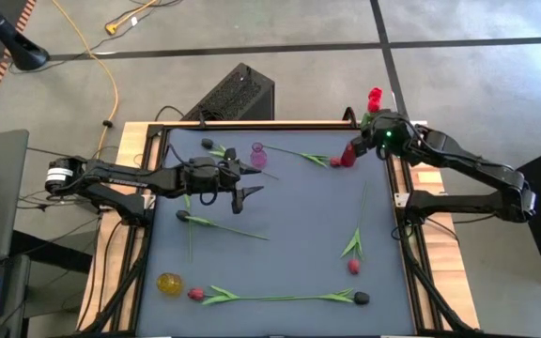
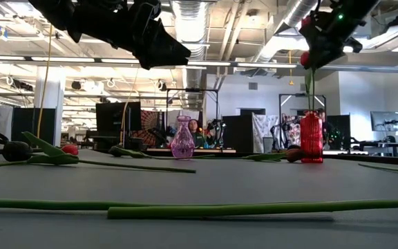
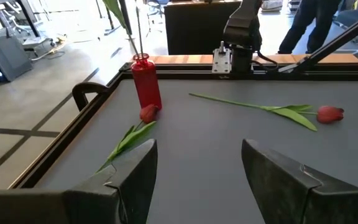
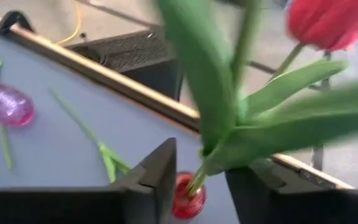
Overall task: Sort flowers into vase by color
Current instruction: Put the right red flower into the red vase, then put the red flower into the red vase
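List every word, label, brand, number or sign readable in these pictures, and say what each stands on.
None can be read.
The red vase, the purple vase and the yellow vase show no lettering.
The white bracket on the far table rail has marks too blurred to read.
The monitors in the room behind show no legible text.
The left gripper and the right gripper show no readable marking.
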`<act>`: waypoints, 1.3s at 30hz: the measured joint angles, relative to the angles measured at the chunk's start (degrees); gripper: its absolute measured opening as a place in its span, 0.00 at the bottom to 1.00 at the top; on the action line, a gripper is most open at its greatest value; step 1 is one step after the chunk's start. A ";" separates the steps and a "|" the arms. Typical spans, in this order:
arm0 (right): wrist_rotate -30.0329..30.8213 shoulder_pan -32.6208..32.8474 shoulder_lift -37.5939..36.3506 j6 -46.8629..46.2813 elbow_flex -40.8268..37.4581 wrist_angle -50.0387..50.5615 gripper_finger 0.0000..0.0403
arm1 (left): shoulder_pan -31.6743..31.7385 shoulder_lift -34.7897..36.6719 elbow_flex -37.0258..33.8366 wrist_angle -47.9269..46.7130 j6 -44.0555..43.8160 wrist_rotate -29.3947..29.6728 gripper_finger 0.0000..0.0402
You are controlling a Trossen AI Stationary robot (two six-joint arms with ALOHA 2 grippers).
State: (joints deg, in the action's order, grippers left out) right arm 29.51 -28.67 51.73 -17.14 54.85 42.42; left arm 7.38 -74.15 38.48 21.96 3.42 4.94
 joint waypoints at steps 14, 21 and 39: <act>-5.91 0.00 -0.01 -2.58 0.00 13.64 0.65 | 0.00 0.00 0.00 0.01 0.39 -0.02 0.56; -8.81 0.00 -0.01 -2.96 0.00 16.15 0.65 | 0.00 0.00 0.00 0.02 0.38 -0.03 0.56; -24.15 2.20 -0.09 -8.46 9.49 26.22 0.65 | -0.02 0.00 0.00 -2.57 0.00 -4.36 0.56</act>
State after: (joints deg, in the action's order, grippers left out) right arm 5.36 -26.47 51.64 -25.60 64.34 68.64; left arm 7.36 -74.15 38.48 19.39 3.42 0.58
